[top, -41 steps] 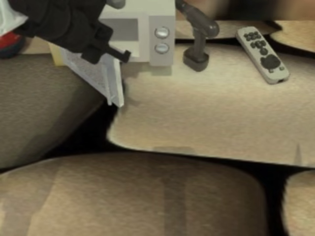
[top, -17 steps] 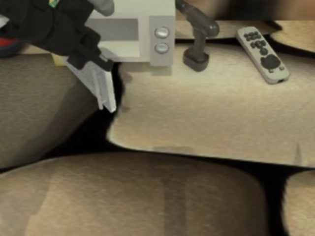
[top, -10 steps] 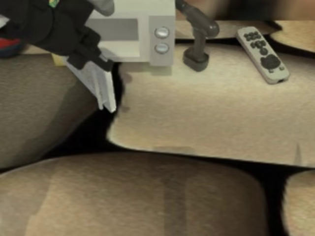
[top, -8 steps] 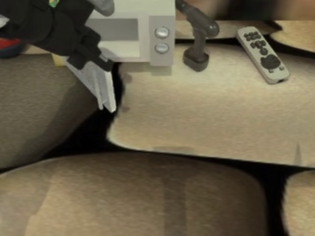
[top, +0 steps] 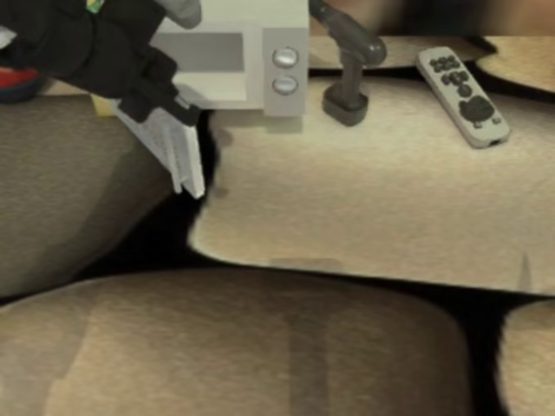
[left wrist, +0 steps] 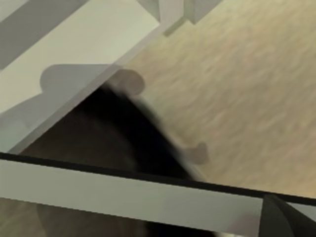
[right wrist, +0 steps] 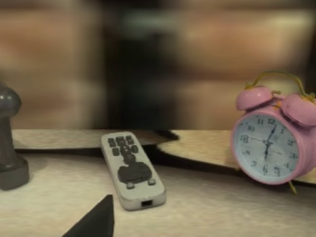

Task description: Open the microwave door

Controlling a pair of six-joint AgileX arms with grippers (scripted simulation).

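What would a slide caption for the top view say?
Left gripper holding the small white microwave's mesh-windowed door swung open, grey remote control lying to the right.

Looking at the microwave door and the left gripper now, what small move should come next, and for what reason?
Probably keep swinging the door a little further open. The microwave door stands swung only partly out from the microwave, its cavity showing, and the left gripper sits at the door's top edge. Whether its fingers clamp the door cannot be seen. The right arm is not visible from above.

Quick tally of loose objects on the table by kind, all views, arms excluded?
Microwave: 1
Grey remote control: 1
Pink alarm clock: 1
Dark grey power drill: 1
Red object, mostly hidden: 1
Total: 5
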